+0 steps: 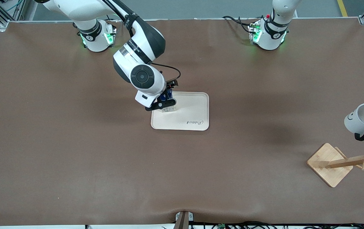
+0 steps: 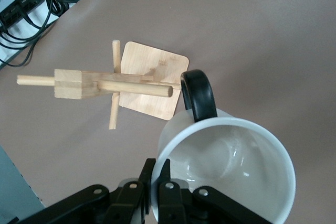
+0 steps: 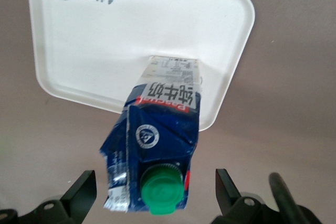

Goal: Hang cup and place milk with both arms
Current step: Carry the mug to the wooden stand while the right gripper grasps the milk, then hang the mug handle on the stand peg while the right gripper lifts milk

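Note:
The milk (image 3: pixel 160 145), a blue-and-white carton with a green cap, stands on the white tray (image 3: pixel 94 40) at its edge toward the right arm's end of the table. My right gripper (image 3: pixel 154 184) is open around the carton top, both fingers apart from it. In the front view the milk (image 1: pixel 169 94) shows under the right gripper (image 1: pixel 166 104). My left gripper (image 2: pixel 160 174) is shut on the rim of the white cup (image 2: pixel 226 166). It holds the cup (image 1: pixel 358 119) tilted over the wooden rack (image 1: pixel 344 160). The black handle (image 2: pixel 198 95) is close to a peg tip (image 2: pixel 167 91).
The rack's square base (image 1: pixel 326 163) stands near the left arm's end of the table, with pegs (image 2: pixel 114 85) sticking out of its post. The tray (image 1: pixel 191 111) lies mid-table on the brown cloth. Cables (image 2: pixel 31 3) lie at the table edge.

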Tool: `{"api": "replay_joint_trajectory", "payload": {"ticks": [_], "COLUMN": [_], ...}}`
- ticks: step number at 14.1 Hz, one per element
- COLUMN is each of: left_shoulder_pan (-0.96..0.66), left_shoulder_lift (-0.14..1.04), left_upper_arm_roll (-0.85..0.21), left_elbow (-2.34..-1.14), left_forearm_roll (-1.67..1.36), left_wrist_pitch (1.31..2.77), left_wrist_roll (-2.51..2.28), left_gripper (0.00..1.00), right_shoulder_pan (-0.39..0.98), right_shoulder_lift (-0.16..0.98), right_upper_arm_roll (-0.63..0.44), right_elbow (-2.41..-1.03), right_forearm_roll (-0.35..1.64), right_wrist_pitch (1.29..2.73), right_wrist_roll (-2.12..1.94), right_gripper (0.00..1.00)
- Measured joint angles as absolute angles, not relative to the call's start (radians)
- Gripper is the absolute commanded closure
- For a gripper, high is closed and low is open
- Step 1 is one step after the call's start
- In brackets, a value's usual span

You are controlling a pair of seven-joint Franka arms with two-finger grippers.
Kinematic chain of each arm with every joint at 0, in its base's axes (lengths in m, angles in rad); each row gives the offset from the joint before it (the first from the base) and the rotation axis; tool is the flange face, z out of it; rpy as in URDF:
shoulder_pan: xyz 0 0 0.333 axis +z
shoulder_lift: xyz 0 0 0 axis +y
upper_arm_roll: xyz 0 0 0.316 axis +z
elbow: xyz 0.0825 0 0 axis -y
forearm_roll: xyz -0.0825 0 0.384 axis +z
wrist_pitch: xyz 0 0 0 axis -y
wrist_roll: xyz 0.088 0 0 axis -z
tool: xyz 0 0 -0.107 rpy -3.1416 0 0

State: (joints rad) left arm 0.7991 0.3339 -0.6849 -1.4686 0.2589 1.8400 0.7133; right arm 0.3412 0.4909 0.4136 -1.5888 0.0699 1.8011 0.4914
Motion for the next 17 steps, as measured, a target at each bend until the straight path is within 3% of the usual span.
{"api": "replay_joint_trajectory", "payload": {"ticks": [4, 5, 6, 7, 8, 10, 11, 12, 13, 17], "left_shoulder_pan": [0.799, 0.799, 0.8, 0.8, 0.8, 0.8, 0.8, 0.8, 0.799, 0.795], "left_shoulder_lift": [0.363, 0.371, 0.38, 0.39, 0.4, 0.416, 0.423, 0.428, 0.432, 0.434], "left_upper_arm_roll": [-0.675, -0.667, -0.661, -0.657, -0.653, -0.645, -0.643, -0.642, -0.642, -0.644], "left_elbow": [-1.436, -1.428, -1.419, -1.411, -1.404, -1.398, -1.396, -1.396, -1.395, -1.387], "left_forearm_roll": [0.259, 0.259, 0.259, 0.259, 0.259, 0.259, 0.259, 0.259, 0.259, 0.259], "left_wrist_pitch": [1.841, 1.841, 1.843, 1.848, 1.859, 1.884, 1.894, 1.902, 1.907, 1.911], "left_wrist_roll": [0.746, 0.75, 0.76, 0.769, 0.778, 0.795, 0.796, 0.796, 0.796, 0.736], "left_gripper": [1.0, 1.0, 1.0, 1.0, 1.0, 1.0, 0.87, 0.4, 0.01, 0.0], "right_shoulder_pan": [0.352, 0.353, 0.353, 0.353, 0.353, 0.353, 0.353, 0.353, 0.353, 0.351], "right_shoulder_lift": [0.5, 0.5, 0.501, 0.501, 0.501, 0.5, 0.5, 0.5, 0.499, 0.491], "right_upper_arm_roll": [0.414, 0.414, 0.414, 0.414, 0.414, 0.413, 0.413, 0.412, 0.411, 0.408], "right_elbow": [-1.603, -1.607, -1.609, -1.61, -1.61, -1.609, -1.607, -1.604, -1.598, -1.519], "right_forearm_roll": [0.051, 0.05, 0.05, 0.049, 0.048, 0.045, 0.044, 0.042, 0.041, 0.036], "right_wrist_pitch": [1.835, 1.839, 1.841, 1.842, 1.843, 1.843, 1.843, 1.844, 1.844, 1.738], "right_wrist_roll": [0.497, 0.499, 0.505, 0.52, 0.536, 0.568, 0.585, 0.601, 0.627, 0.754], "right_gripper": [0.0, 0.13, 0.38, 0.77, 1.0, 1.0, 1.0, 1.0, 1.0, 1.0]}}
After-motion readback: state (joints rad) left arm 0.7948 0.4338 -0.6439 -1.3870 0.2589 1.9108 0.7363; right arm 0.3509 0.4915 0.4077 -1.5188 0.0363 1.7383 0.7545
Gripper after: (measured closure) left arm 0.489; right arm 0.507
